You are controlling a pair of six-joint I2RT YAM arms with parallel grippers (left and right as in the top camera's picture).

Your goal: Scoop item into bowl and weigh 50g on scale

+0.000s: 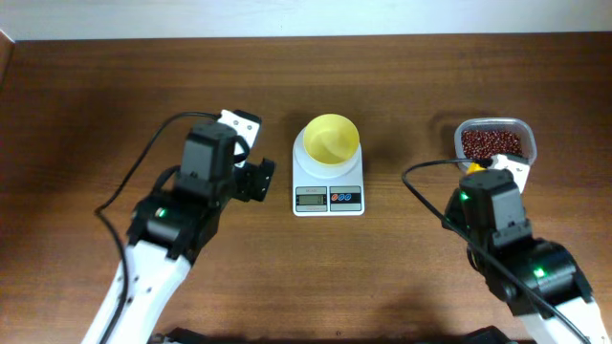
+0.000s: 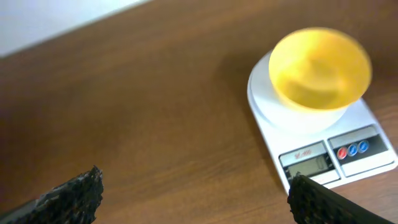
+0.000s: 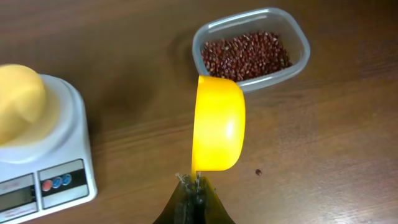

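Note:
The yellow bowl (image 1: 331, 139) stands on the white scale (image 1: 328, 198) mid-table; both show in the left wrist view (image 2: 319, 67) (image 2: 336, 155) and at the left of the right wrist view (image 3: 18, 102) (image 3: 50, 180). No beans are visible in the bowl. The red-brown beans (image 1: 491, 143) fill a clear tub (image 3: 301, 37) at the right. My right gripper (image 3: 194, 182) is shut on the handle of a yellow scoop (image 3: 217, 124), held on its side just short of the tub. My left gripper (image 2: 193, 193) is open and empty, left of the scale.
One stray bean (image 3: 259, 172) lies on the wood beside the scoop. The brown table's far edge (image 2: 62, 31) meets a pale wall. Black cables (image 1: 134, 177) trail from both arms.

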